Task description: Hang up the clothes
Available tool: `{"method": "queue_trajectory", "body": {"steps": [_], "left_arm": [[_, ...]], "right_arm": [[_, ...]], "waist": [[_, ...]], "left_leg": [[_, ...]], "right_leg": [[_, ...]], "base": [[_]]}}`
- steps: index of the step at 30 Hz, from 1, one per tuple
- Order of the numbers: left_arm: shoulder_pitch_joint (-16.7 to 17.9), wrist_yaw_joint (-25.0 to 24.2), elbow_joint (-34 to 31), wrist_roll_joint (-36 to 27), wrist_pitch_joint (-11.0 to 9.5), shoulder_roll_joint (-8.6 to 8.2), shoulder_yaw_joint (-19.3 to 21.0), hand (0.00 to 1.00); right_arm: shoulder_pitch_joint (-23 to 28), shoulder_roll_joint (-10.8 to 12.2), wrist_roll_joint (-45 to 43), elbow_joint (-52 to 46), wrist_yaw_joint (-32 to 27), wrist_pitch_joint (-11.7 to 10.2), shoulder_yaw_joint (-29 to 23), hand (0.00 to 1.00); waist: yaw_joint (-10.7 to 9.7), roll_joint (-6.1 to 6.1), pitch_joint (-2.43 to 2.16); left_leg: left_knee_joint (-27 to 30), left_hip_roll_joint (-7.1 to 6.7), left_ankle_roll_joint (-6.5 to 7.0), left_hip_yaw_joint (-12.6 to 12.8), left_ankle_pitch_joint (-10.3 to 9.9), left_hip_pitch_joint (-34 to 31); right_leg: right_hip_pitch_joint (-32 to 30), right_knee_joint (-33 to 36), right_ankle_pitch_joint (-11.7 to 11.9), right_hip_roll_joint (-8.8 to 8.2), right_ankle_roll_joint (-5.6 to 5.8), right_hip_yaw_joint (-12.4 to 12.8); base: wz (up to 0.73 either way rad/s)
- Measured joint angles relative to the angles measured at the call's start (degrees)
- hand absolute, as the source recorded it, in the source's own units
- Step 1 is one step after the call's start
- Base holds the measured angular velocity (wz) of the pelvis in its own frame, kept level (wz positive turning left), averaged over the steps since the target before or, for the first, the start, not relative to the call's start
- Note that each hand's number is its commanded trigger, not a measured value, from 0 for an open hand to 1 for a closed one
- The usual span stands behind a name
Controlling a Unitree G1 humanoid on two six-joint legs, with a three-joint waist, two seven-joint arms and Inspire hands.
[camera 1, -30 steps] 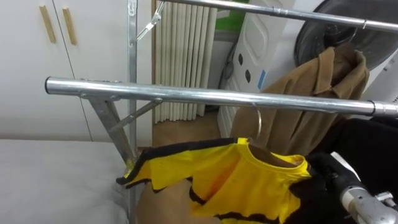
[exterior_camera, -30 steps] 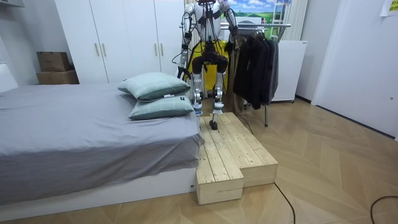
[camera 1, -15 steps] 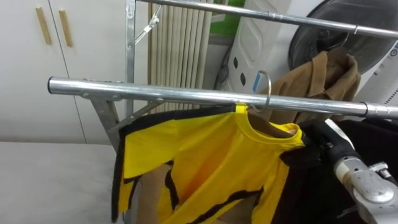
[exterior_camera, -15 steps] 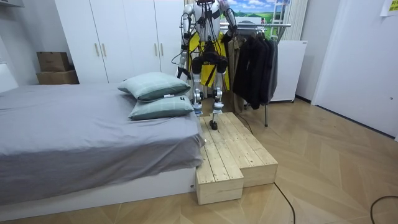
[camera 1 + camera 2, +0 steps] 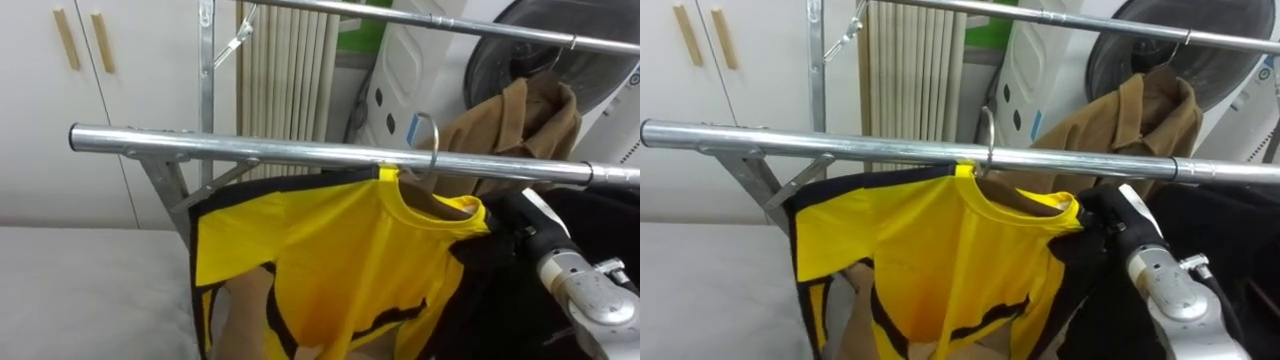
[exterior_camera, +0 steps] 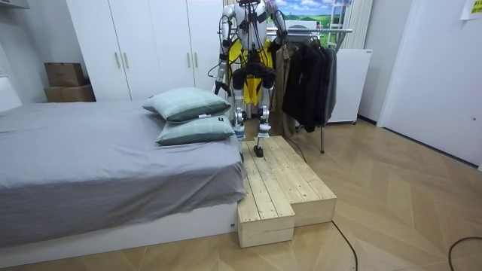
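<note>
white wardrobe doors (image 5: pixel 60 100) seen at the left, metal rail (image 5: pixel 250 148) run across, yellow shirt (image 5: pixel 330 260) hung just under it, hanger hook (image 5: pixel 434 145) looped over the rail, brown coat (image 5: pixel 520 130) hung behind, right robot hand (image 5: pixel 525 235) laid at the shirt's right-side shoulder, its grip cannot be told

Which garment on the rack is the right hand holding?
The yellow shirt on the near rail; the right hand grips its shoulder. The brown jacket hangs on the far rail.
</note>
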Motion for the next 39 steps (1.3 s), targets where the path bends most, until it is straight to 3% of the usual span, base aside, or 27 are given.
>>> {"method": "queue_trajectory", "body": {"steps": [2, 8, 18, 26, 31, 39], "left_arm": [[-0.11, 0.06, 0.0, 0.0, 0.0, 0.02, -0.57, 0.0], [-0.04, 0.05, -0.26, -0.01, -0.07, 0.02, -0.59, 0.0], [0.05, -0.1, -0.23, 0.06, 0.18, 0.01, -0.56, 0.0], [0.04, -0.12, -0.27, 0.01, 0.02, 0.02, -0.55, 0.0], [0.33, -0.16, -0.34, 0.01, 0.0, 0.02, -0.55, 0.0], [0.99, -0.65, -1.79, 0.02, 0.01, 0.02, -0.56, 0.0]], "right_arm": [[0.0, 0.01, 2.35, 2.72, 1.11, -0.01, 0.18, 1.0], [0.0, 0.02, 7.95, 10.41, 4.4, 0.03, 0.18, 1.0], [-0.02, -0.01, 9.94, 16.48, 7.89, 0.07, 0.1, 1.0], [-2.77, -0.39, 10.18, 27.8, 10.34, 0.12, -0.35, 1.0], [-3.72, -1.15, 10.17, 30.41, 11.06, 0.09, -0.35, 1.0], [-4.46, -1.63, 10.06, 32.93, 12.95, 0.09, -0.4, 1.0]], "waist": [[0.07, 0.01, 0.3], [0.27, -0.1, 0.4], [0.09, -0.09, 0.36], [-0.07, 0.15, 0.27], [-0.12, 0.72, -0.04], [-0.73, 0.79, -0.06]], "left_leg": [[0.0, 0.01, 0.0, -0.06, 0.0, 0.23], [0.0, 0.0, 0.0, -0.38, 0.0, 0.11], [0.02, 0.03, 0.0, -0.74, 0.0, 0.17], [0.03, -0.06, 0.0, -1.65, 0.0, 0.66], [0.06, -0.09, -0.01, -1.64, 0.01, 1.11], [0.02, -0.1, -0.03, -1.85, 0.03, 1.11]], "right_leg": [[0.49, -0.34, 0.0, -0.07, 0.0, -0.27], [0.46, -0.46, 0.0, -0.08, 0.0, -0.25], [0.69, -0.6, 0.01, -0.07, -0.01, -0.5], [1.34, -0.61, 0.01, -0.23, -0.01, -1.16], [1.7, -0.58, 0.01, -0.22, -0.01, -1.08], [1.78, -0.59, 0.01, -0.27, -0.01, -1.27]], "base": [[0.06], [0.01], [0.0], [0.03], [0.0], [0.01]]}}
